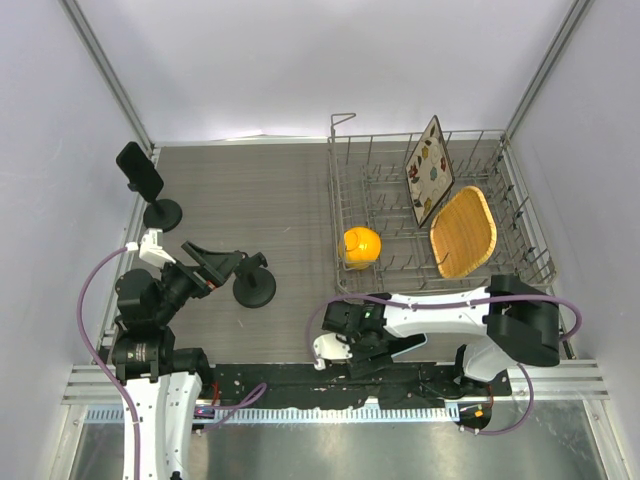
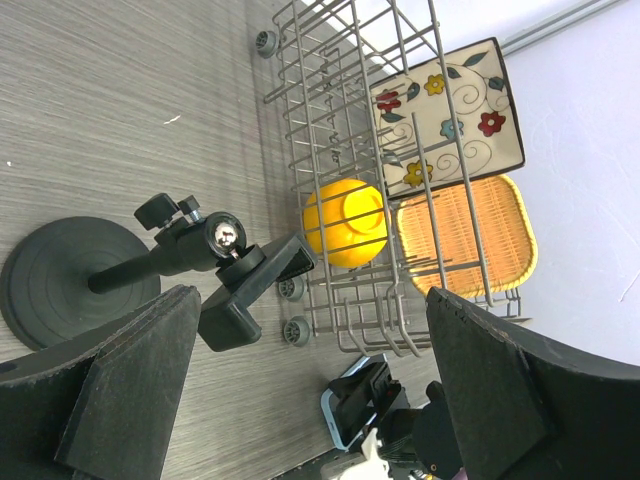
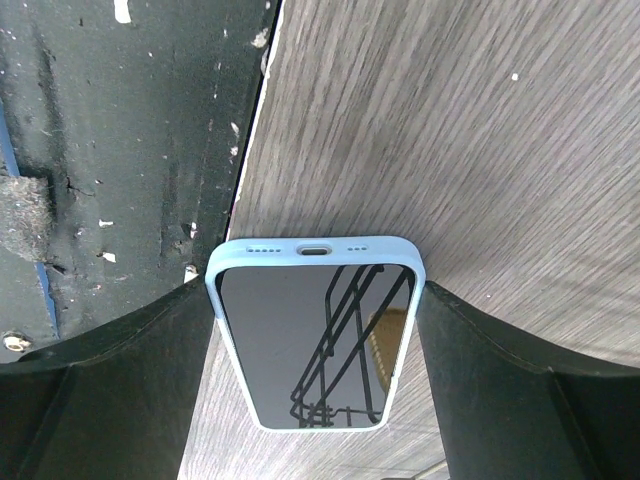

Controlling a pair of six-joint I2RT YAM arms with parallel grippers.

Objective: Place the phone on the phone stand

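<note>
Overhead, right fingers (image 3: 110, 390) mostly hide the phone (image 3: 315, 335).

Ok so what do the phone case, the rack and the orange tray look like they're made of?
Phone case: probably soft matte silicone, pale blue, rounded edge. Rack: grey metal wire, thin crossing rods. Orange tray: likely woven wicker or bamboo, visible weave.

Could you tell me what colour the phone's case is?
Light blue, clearest on the phone in the right wrist view.
</note>
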